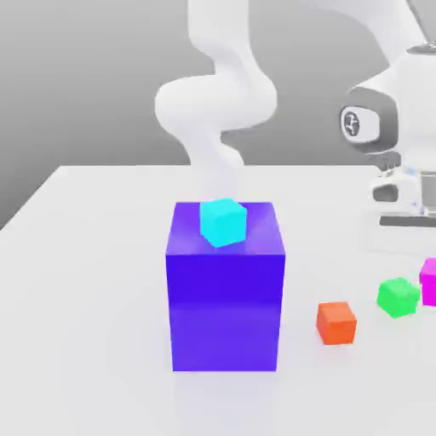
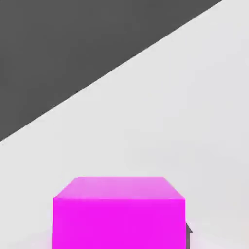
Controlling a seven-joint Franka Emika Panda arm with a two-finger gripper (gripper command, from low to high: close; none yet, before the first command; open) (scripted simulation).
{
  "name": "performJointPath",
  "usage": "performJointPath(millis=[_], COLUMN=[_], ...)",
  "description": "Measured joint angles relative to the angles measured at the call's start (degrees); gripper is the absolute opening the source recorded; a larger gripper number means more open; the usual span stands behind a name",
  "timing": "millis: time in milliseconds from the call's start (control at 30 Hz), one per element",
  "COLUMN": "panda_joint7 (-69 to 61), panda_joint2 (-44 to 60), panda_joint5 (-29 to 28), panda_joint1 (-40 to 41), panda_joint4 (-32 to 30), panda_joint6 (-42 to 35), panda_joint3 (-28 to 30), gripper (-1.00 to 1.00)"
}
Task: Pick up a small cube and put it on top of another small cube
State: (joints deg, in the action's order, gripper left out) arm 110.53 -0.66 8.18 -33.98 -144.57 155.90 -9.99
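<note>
The small magenta-pink cube (image 1: 428, 282) is at the far edge of the exterior view's right, just below my white hand (image 1: 400, 194). In the hand view the same cube (image 2: 119, 214) looms close between my jaws, and a dark sliver of one finger (image 2: 188, 232) presses against its side. My gripper (image 2: 119, 243) is shut on this cube, which is up in the air, well above the white table (image 1: 94, 281). A small green cube (image 1: 398, 297) lies beside it, and a small orange cube (image 1: 337, 323) lies nearer the middle.
A big blue-violet block (image 1: 226, 298) stands mid-table with a small cyan cube (image 1: 223, 221) on its top face. The arm's white links rise behind the block. The table edge runs along the back against a grey backdrop.
</note>
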Motion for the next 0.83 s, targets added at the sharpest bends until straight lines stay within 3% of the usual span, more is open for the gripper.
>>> performJointPath(millis=[133, 400, 500, 733, 767, 833], panda_joint7=[10.1, 30.5, 38.2, 47.4, 47.9, 47.9], panda_joint2=[-0.7, -2.2, -2.5, 8.7, 9.8, 9.8], panda_joint5=[-1.0, -3.3, -5.3, -14.1, -14.9, -14.9], panda_joint1=[-4.5, -10.8, -9.1, -9.4, -9.8, -9.8], panda_joint4=[-1.6, -5.0, -8.8, -10.2, -10.1, -10.1], panda_joint6=[-0.8, -2.4, -3.2, 6.8, 7.8, 7.8], panda_joint3=[0.4, -4.9, -4.8, -2.2, -1.7, -1.7], gripper=[-1.00, -1.00, -1.00, -1.00, 1.00, 1.00])
